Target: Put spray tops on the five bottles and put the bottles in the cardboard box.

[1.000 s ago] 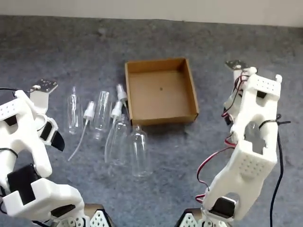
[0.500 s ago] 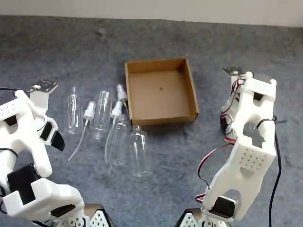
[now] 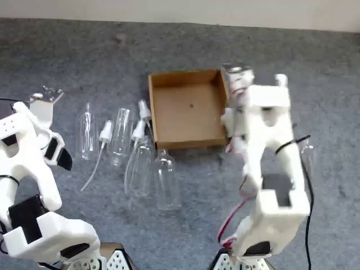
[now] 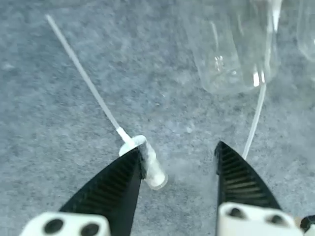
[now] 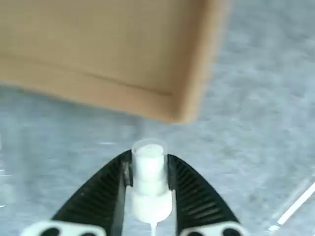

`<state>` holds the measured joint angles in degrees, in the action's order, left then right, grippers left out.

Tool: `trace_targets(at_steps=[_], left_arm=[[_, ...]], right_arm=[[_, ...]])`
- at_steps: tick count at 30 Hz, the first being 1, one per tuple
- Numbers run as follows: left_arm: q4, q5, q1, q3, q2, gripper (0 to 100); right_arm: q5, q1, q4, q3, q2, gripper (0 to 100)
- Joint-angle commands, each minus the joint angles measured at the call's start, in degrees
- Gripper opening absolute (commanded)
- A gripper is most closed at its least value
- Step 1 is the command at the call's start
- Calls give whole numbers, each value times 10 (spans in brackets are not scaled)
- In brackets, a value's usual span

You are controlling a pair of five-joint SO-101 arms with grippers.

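The right gripper (image 5: 147, 164) pinches a white spray top (image 5: 149, 189) just off a corner of the open cardboard box (image 5: 98, 54). The left gripper (image 4: 179, 152) has its fingers spread, with a loose spray top (image 4: 150, 167) and its long tube just beside one finger. Clear bottles (image 3: 166, 180) lie between the box and the left edge of the grey tabletop (image 3: 84, 50), which is bare toward the far edge.

Brown cardboard box (image 3: 191, 112): 12 o'clock of table centre.
Clear plastic bottles (image 3: 166, 180): 8 o'clock of box.
White plastic spray top (image 5: 149, 189): in right gripper (image 5: 147, 160), off box's 4 o'clock corner.
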<state>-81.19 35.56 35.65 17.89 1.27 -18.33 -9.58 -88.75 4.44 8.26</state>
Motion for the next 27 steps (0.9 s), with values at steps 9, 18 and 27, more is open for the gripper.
trace_targets(at_steps=[9,18,27], left_arm=[[-121,-94,-135,-175,2,195],[-162,-201,-370,-214,1,120],[-160,-271,-496,-215,1,120]], right_arm=[[255,-124,183,-233,-57,4],[280,-122,181,-234,-55,144],[239,-119,163,-233,-57,275]])
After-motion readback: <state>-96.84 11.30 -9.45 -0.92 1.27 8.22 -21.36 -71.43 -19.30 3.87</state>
